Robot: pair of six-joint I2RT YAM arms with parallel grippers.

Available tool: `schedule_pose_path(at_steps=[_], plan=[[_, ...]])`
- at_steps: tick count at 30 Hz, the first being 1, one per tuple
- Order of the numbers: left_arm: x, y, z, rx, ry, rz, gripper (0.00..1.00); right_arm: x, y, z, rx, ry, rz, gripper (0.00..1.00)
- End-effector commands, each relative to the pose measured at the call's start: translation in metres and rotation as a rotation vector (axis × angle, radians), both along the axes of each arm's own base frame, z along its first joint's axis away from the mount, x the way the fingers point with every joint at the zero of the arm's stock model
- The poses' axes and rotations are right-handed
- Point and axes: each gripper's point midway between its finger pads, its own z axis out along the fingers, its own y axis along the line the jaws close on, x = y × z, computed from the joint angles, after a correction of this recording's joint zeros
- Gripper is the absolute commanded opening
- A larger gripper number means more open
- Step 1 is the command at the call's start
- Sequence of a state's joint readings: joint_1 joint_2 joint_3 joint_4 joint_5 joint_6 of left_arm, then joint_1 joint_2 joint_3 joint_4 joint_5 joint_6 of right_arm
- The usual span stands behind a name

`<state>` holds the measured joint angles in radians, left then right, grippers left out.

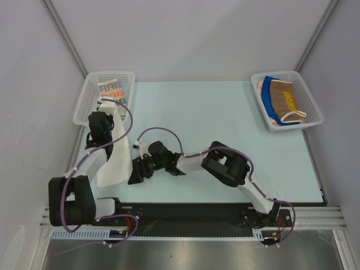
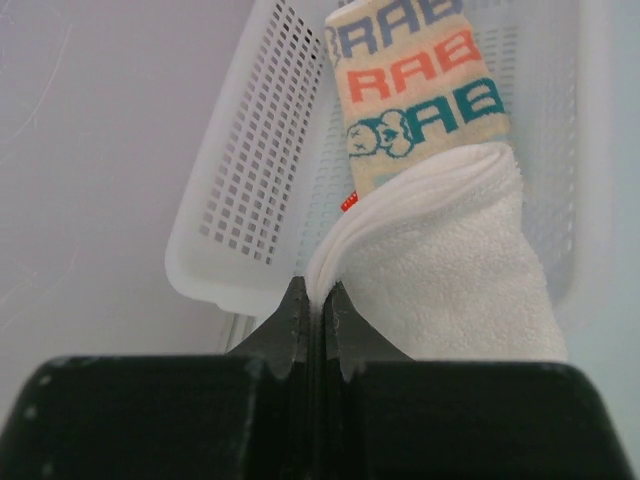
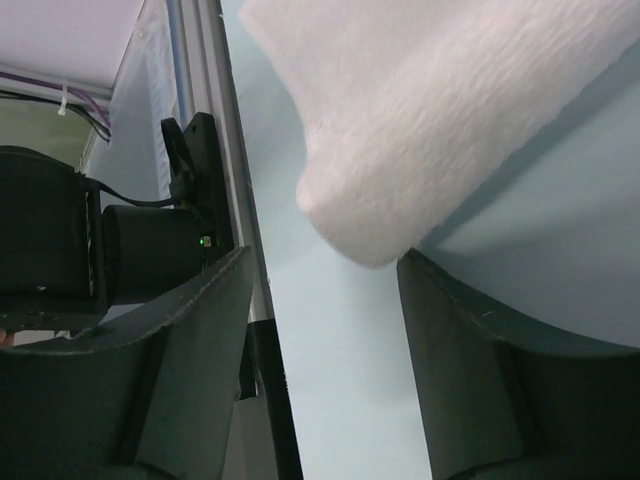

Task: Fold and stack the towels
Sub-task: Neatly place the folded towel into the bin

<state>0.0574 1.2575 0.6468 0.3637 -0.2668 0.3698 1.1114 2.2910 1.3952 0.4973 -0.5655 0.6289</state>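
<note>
Now our left gripper (image 2: 315, 300) pinches the white towel (image 1: 112, 160), whose free corner lies at the mouth of our right gripper's (image 3: 325, 262) spread jaws.

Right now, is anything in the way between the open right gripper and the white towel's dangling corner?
Nothing visible is. The white towel has its corner hanging just ahead of the open right gripper, with only bare table behind it. The left gripper pinches the towel's other end near the left basket.
</note>
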Motion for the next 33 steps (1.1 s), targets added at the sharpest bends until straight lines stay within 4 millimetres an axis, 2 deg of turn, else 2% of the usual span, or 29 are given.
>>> schedule_pose_path(at_steps=[1, 3, 5, 6, 7, 9, 10, 11, 13, 14, 16, 18, 19, 21, 23, 25, 26, 27, 33], plan=[[0.016, 0.008, 0.023, 0.017, -0.129, 0.004, 0.0, 0.003, 0.007, 0.013, 0.077, -0.031, -0.014, 0.66], [0.023, 0.012, 0.021, 0.036, -0.128, 0.014, 0.0, 0.003, -0.001, 0.015, 0.073, -0.035, -0.022, 0.7], [0.03, 0.013, 0.036, 0.066, -0.18, 0.002, 0.0, 0.01, -0.01, 0.016, 0.073, -0.056, -0.04, 0.72], [0.034, 0.015, 0.033, 0.079, -0.174, 0.003, 0.0, 0.011, -0.019, 0.012, 0.055, -0.054, -0.049, 0.72], [0.04, 0.017, 0.042, 0.091, -0.197, 0.009, 0.0, 0.018, -0.025, 0.02, 0.064, -0.062, -0.066, 0.72], [0.048, 0.024, 0.039, 0.102, -0.19, 0.009, 0.0, 0.026, -0.034, 0.026, 0.075, -0.062, -0.087, 0.72], [0.052, 0.026, 0.048, 0.103, -0.222, 0.015, 0.0, 0.028, -0.043, 0.03, 0.081, -0.063, -0.097, 0.72], [0.054, 0.026, 0.048, 0.092, -0.233, 0.013, 0.0, 0.036, -0.05, 0.033, 0.084, -0.061, -0.118, 0.72], [0.064, 0.024, 0.05, 0.11, -0.257, -0.013, 0.0, 0.041, -0.061, 0.032, 0.073, -0.057, -0.133, 0.72], [0.065, 0.024, 0.052, 0.123, -0.268, -0.019, 0.0, 0.046, -0.066, 0.039, 0.085, -0.067, -0.14, 0.72], [0.069, 0.019, 0.057, 0.174, -0.316, -0.071, 0.0, 0.046, -0.073, 0.039, 0.068, -0.074, -0.149, 0.72], [0.076, 0.019, 0.064, 0.191, -0.344, -0.087, 0.0, 0.048, -0.079, 0.048, 0.08, -0.096, -0.154, 0.72], [0.08, 0.02, 0.058, 0.19, -0.332, -0.097, 0.0, 0.048, -0.083, 0.048, 0.078, -0.095, -0.158, 0.72], [0.087, 0.023, 0.067, 0.208, -0.36, -0.109, 0.01, 0.049, -0.091, 0.054, 0.084, -0.104, -0.163, 0.72], [0.094, 0.022, 0.064, 0.233, -0.349, -0.131, 0.0, 0.051, -0.099, 0.055, 0.08, -0.105, -0.171, 0.72], [0.102, 0.024, 0.074, 0.245, -0.37, -0.132, 0.0, 0.058, -0.106, 0.062, 0.085, -0.103, -0.191, 0.72], [0.107, 0.027, 0.071, 0.244, -0.367, -0.134, 0.0, 0.059, -0.109, 0.065, 0.092, -0.103, -0.194, 0.72], [0.111, 0.026, 0.081, 0.249, -0.39, -0.14, 0.0, 0.058, -0.114, 0.068, 0.097, -0.095, -0.2, 0.72], [0.13, 0.018, 0.099, 0.29, -0.424, -0.21, 0.0, 0.062, -0.123, 0.078, 0.119, -0.102, -0.22, 0.72]])
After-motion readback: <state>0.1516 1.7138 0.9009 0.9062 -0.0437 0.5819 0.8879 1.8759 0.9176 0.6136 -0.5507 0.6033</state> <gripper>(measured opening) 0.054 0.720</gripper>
